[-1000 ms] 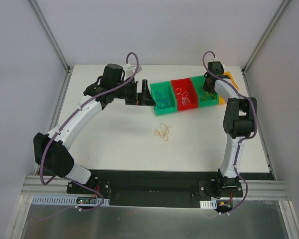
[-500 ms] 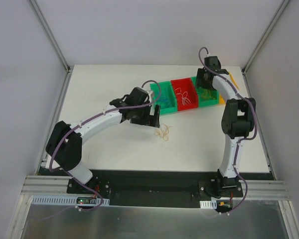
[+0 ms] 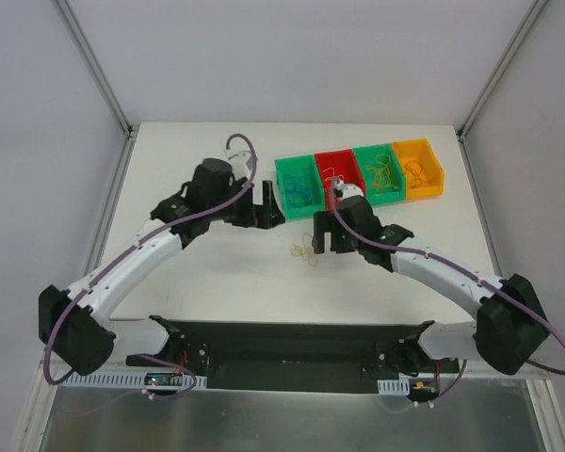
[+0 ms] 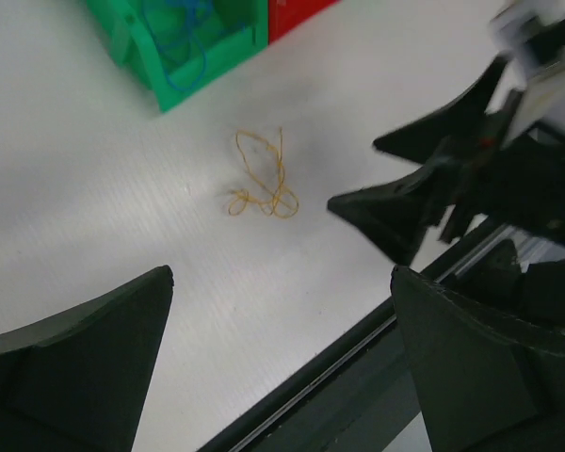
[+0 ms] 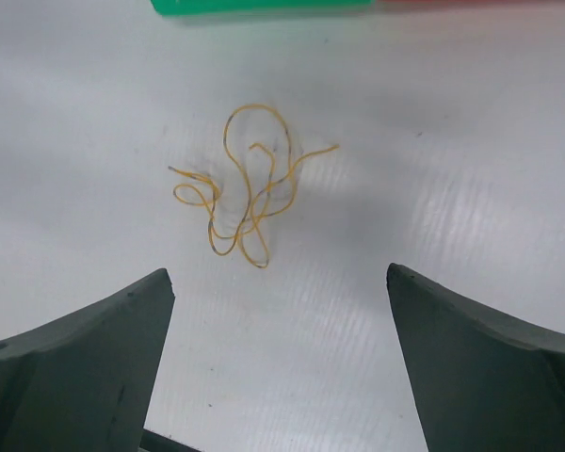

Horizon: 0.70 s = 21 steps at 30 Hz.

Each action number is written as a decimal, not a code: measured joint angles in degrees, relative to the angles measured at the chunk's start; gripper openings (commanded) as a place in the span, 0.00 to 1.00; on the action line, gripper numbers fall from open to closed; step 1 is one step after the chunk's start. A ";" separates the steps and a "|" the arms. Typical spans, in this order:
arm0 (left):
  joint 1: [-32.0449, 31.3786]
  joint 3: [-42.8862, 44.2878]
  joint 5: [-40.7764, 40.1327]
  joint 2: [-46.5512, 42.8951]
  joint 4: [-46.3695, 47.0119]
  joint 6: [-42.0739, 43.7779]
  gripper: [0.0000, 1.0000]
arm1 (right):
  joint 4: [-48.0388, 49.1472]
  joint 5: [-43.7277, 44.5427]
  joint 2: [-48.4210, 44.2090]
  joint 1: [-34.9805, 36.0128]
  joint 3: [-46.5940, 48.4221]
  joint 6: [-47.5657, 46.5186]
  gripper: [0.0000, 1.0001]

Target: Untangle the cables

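**A:** Nearest the arms' bases, on the white table point(image 3: 217, 273), what lies loose?

**B:** One orange-yellow cable point(image 3: 307, 251), curled in a small tangle, touching neither arm.

**A:** And the right gripper point(image 3: 322, 233)?

**B:** Just beside the tangle, on its right. Its jaws are spread wide and hold nothing. In its wrist view the curls lie ahead, between the two fingers point(image 5: 75, 367).

**A:** The left gripper point(image 3: 266, 205)?

**B:** Farther back, also gaping and empty, close to the green bin point(image 3: 301, 213).

**A:** What is in that bin?

**B:** Blue cables point(image 3: 299, 191). To its right, in a row along the far side, stand a red bin point(image 3: 334, 154) with white strands point(image 3: 337, 179), a second green bin point(image 3: 377, 149) and an orange bin point(image 3: 438, 174).
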 measured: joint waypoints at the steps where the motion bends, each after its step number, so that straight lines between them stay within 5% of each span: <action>1: 1.66 1.14 1.20 -1.81 -0.46 0.33 0.99 | 0.37 -0.81 1.22 0.92 -1.16 1.55 0.96; 9: 8.33 13.38 3.89 -6.88 -1.97 6.49 0.99 | 5.22 -0.68 16.79 5.40 -0.59 7.82 0.77; 13: 8.33 11.04 2.47 -9.97 -2.40 8.94 0.99 | 4.92 2.05 21.49 6.54 2.97 8.94 0.49; 17: 8.33 6.49 1.49 -11.65 -3.08 10.29 0.99 | 3.98 5.49 22.18 6.95 5.92 9.86 0.04; 21: 8.33 4.52 1.42 -11.85 -3.39 10.60 0.99 | 1.36 8.90 22.21 6.97 9.05 9.86 0.00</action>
